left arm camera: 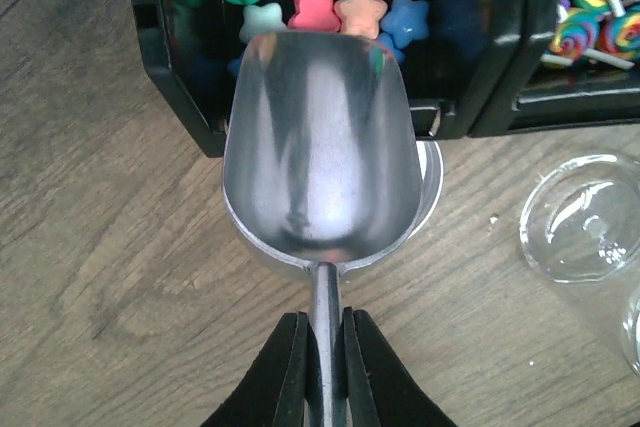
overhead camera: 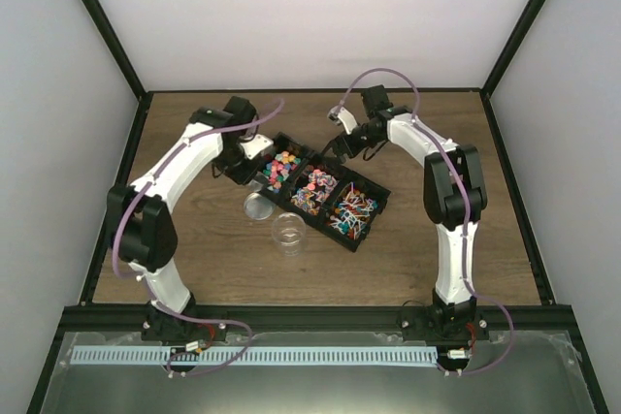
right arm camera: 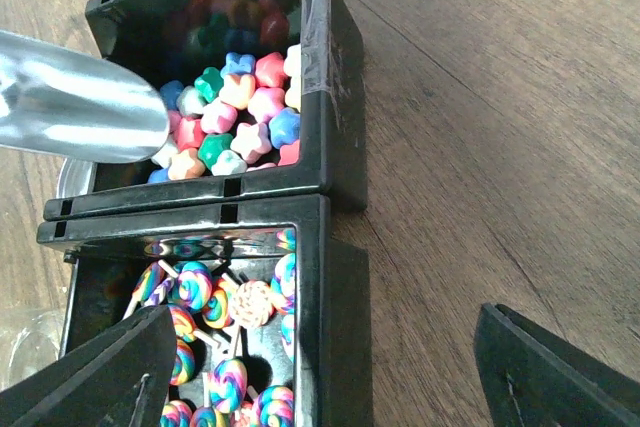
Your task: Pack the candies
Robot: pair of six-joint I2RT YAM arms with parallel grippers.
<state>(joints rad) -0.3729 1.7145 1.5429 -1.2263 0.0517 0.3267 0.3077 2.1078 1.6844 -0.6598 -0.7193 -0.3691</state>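
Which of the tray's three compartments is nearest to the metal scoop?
The end compartment holding star-shaped candies; the scoop in the left claw reaches its edge. The others lie farther along.

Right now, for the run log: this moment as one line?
left tool: shut on scoop | scoop: empty, lip at star candies | right tool: open, at tray edge | jar: empty

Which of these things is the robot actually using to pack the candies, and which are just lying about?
In the job: star candies, lollipops, the black tray holding them, the metal scoop in the left gripper, the clear jar.

Lying about: a round metal disc, perhaps a lid, beneath the scoop; the right gripper, open and empty, at the tray's edge.
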